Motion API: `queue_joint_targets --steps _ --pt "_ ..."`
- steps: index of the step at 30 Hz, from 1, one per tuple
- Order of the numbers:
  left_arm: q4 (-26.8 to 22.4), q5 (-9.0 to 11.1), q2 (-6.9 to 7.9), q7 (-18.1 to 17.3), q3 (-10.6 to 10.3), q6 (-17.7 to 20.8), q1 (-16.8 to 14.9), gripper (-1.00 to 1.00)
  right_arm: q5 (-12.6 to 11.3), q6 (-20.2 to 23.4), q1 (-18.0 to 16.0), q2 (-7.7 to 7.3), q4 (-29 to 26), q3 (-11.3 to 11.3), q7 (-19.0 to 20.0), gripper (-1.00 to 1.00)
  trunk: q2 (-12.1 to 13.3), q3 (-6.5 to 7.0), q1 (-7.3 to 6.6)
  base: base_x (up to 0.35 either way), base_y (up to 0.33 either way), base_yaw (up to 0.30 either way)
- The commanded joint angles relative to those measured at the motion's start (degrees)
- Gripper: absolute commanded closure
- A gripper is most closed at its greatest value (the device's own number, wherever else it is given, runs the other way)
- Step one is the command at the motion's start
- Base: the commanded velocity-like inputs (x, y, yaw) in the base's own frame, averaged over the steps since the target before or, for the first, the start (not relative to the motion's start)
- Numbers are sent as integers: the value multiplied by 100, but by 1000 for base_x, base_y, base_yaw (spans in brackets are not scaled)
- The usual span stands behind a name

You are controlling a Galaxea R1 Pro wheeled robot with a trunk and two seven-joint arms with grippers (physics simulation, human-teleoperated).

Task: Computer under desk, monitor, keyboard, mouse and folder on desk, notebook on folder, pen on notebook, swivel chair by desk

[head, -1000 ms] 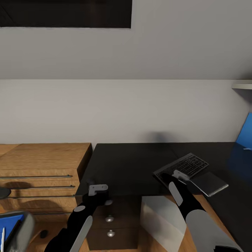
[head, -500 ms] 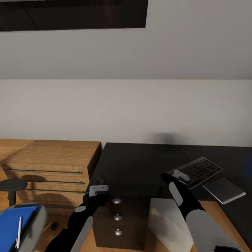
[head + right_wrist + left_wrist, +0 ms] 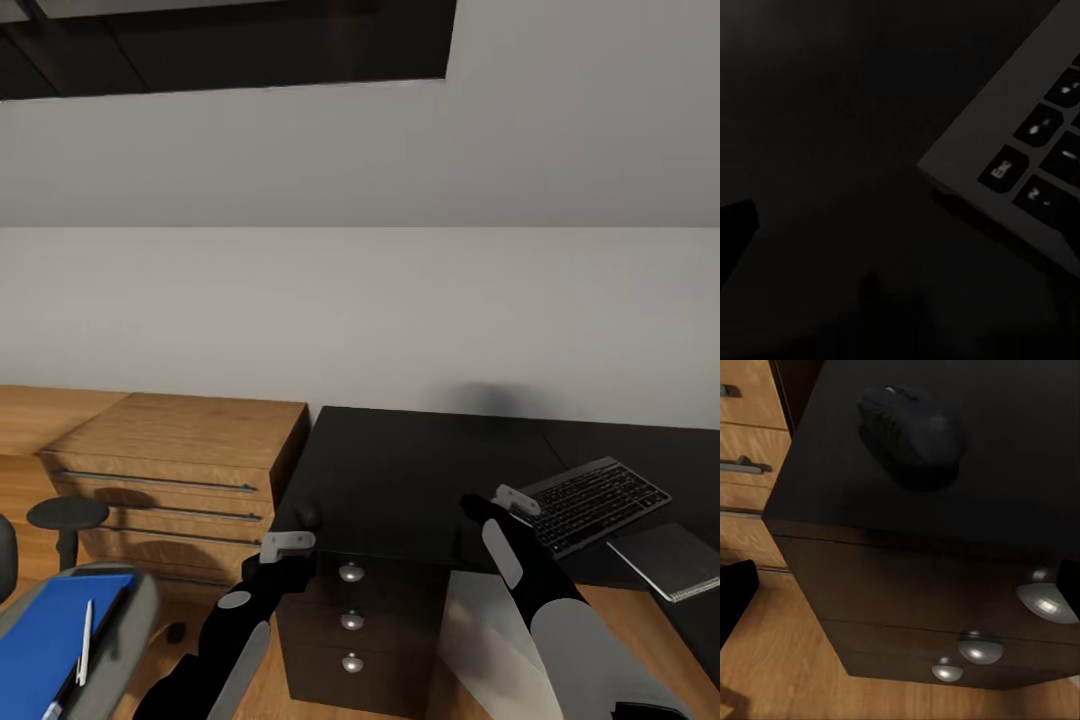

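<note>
Blue folder (image 3: pixel 45 640), white pen (image 3: pixel 85 630), glossy black desk (image 3: pixel 400 470).

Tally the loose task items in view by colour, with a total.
Black: 1, the mouse
Dark grey: 1, the keyboard
Grey: 1, the notebook
Blue: 1, the folder
White: 1, the pen
Total: 5

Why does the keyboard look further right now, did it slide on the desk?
No. The keyboard still lies by the notebook on the desk; the camera turned.
</note>
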Motion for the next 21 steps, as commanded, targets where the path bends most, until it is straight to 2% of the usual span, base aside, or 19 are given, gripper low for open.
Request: queue_joint_targets --steps 1,9,15,16,17,21 --pt "-6 59 2 53 -15 14 -4 -100 -62 21 -1 4 -12 -12 -22 -100 -3 -7 0 0 0 37" --pt "2 59 2 51 -100 20 -8 -100 -27 -7 30 1 -88 -12 -24 -100 -3 -7 0 0 0 6" --pt "3 59 2 58 -132 16 -4 -100 20 -13 121 -4 -369 -12 -29 -100 237 101 -132 0 0 0" --pt "3 61 2 59 -134 15 -5 -100 61 -13 186 -4 -484 -12 -33 -100 277 119 -154 0 0 0" --pt "4 63 2 63 -141 13 -5 -100 223 -14 355 -5 -758 -12 -45 -100 318 137 -176 0 0 0" --pt "9 62 2 63 -145 12 -8 -100 336 -14 423 -5 -893 -12 -53 -100 478 209 -264 0 0 0"
